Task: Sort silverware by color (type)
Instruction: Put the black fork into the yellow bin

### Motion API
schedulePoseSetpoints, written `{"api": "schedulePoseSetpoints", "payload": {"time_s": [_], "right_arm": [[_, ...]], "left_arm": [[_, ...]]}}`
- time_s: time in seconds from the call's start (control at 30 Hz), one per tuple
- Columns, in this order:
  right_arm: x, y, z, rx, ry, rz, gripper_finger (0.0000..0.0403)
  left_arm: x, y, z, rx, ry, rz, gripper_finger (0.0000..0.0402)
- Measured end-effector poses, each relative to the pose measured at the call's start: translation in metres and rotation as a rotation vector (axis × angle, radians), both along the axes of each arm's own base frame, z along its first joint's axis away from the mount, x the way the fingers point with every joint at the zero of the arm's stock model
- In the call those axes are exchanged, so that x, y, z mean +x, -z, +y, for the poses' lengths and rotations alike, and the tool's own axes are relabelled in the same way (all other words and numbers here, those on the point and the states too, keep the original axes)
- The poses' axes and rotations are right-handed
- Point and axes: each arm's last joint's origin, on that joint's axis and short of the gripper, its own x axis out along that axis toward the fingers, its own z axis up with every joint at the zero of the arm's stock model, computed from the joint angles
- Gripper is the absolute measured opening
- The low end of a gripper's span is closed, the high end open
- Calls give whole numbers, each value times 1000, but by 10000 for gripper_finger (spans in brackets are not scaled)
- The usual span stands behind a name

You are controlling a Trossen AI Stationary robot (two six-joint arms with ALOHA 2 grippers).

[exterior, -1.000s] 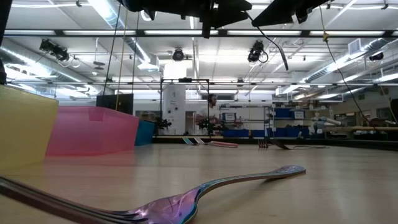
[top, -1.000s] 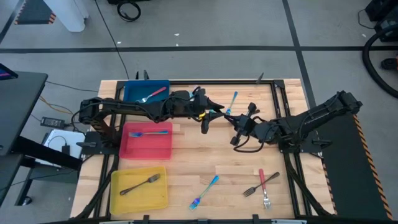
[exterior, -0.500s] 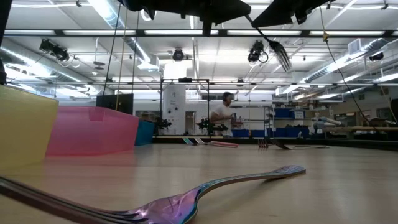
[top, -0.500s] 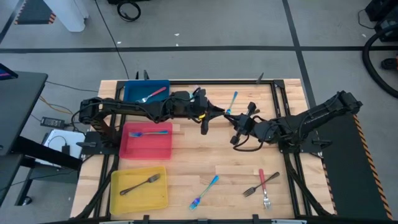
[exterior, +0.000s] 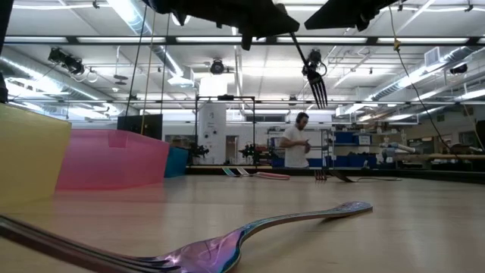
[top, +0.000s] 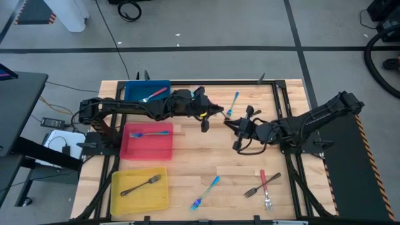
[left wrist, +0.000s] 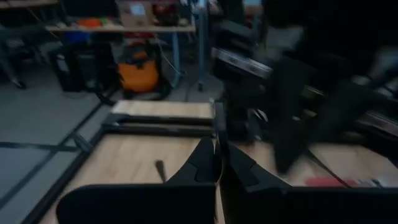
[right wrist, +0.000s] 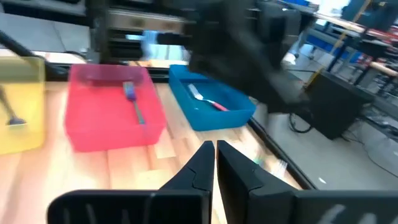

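A dark grey fork [exterior: 311, 74] hangs high above the table's middle, tines down, and my left gripper [top: 220, 113] is shut on it. My right gripper [top: 235, 125] stands just to the right of it with a narrow gap between its fingers [right wrist: 205, 163] and nothing in them. Loose silverware lies on the table: a blue-handled fork [top: 232, 102] at the far side, a blue iridescent one [top: 206, 192] near the front, and a red-handled fork [top: 269, 180] beside a grey one [top: 253, 190]. My left gripper pinches the upper end of the fork's handle [exterior: 295, 41] between its two fingers, which reach in nearly level from the table's left. The fork hangs slanting below them, tines lowest, lifted clear of the table. The fingers themselves hide the exact spot.
Three trays stand along the left: a blue one [top: 134, 91] with a red-handled fork, a red one [top: 127, 147] with a blue-handled fork, and a yellow one [top: 119, 199] with a grey fork. Bare wood lies in the middle between the arms and the near forks.
My left gripper has shut on the fork's handle. The fork, which stuck out toward the right with its tines slanting down, has swung down and toward the left and now hangs from the left gripper alone. Both arms have stayed where they were.
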Motion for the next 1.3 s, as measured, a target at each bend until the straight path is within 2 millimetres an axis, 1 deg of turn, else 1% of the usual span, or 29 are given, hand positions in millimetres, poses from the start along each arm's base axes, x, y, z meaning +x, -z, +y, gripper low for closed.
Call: {"api": "schedulePoseSetpoints", "payload": {"time_s": [0.13,0.27,0.33,0.57,0.8,0.9,1.0,1.1,1.2,1.3], "right_arm": [[0,0,2,-1,-8,1,29],[-1,0,2,-3,0,0,29],[-1,0,2,-6,2,1,29],[-1,0,2,-49,-5,22,29],[-1,0,1,-86,-7,39,29],[-1,0,1,-110,-8,50,29],[0,-1,0,-121,1,48,29],[0,-2,-2,-120,17,40,29],[1,-2,-5,-122,34,42,29],[1,-2,-8,-122,45,47,29]], "left_arm": [[-14,-6,-4,-13,19,93,2],[-31,-13,-13,-26,35,197,1],[-42,-15,-23,-36,58,264,1],[-77,-29,-55,-111,128,396,3],[-117,-31,-78,-274,121,609,5],[-128,-33,-88,-362,125,649,5],[-139,-31,-100,-387,151,730,6],[-156,-22,-110,-380,139,899,6],[-172,-14,-121,-332,98,1051,6],[-181,-10,-133,-305,79,1119,6]]}}
